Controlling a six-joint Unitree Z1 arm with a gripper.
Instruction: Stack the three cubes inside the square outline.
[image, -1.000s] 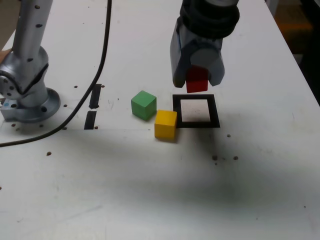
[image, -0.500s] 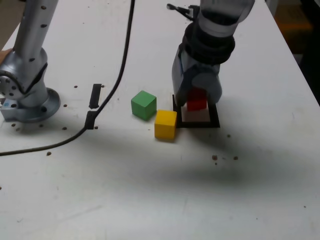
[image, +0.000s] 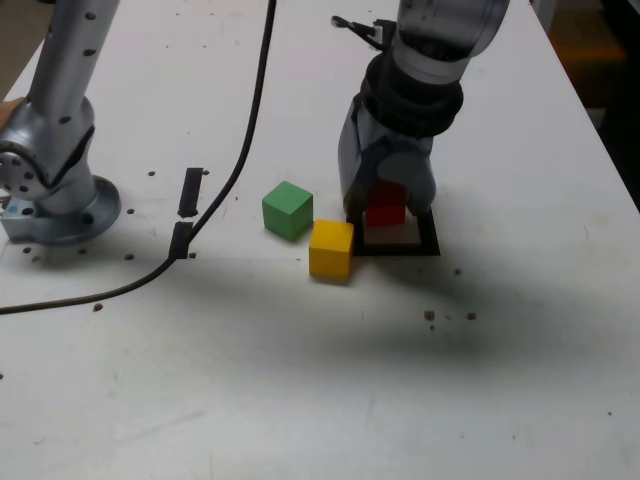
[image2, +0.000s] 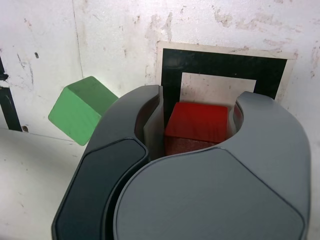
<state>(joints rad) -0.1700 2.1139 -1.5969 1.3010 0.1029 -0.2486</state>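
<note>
The red cube (image: 386, 207) sits right of centre in the upper half of the exterior view, clamped between the jaws of the gripper (image: 386, 212), which is closed on it and points down over the square outline (image: 428, 243). In the wrist view the red cube (image2: 197, 125) shows between the two grey jaws, over the white middle of the outline (image2: 220, 61); whether it touches the surface cannot be told. The yellow cube (image: 331, 249) lies on the desk (image: 320, 380) just to the exterior view's left of the outline, near its lower left corner. The green cube (image: 287, 210) stands close beside the yellow one, up and to the left of it, their corners nearly meeting. In the wrist view only the green cube (image2: 81, 108) shows beside the gripper (image2: 197, 130). Further left in the exterior view are two short black strips (image: 187, 212), a black cable (image: 236, 165) curving across the desk, and the arm's silver base (image: 52, 170) at the left edge.
</note>
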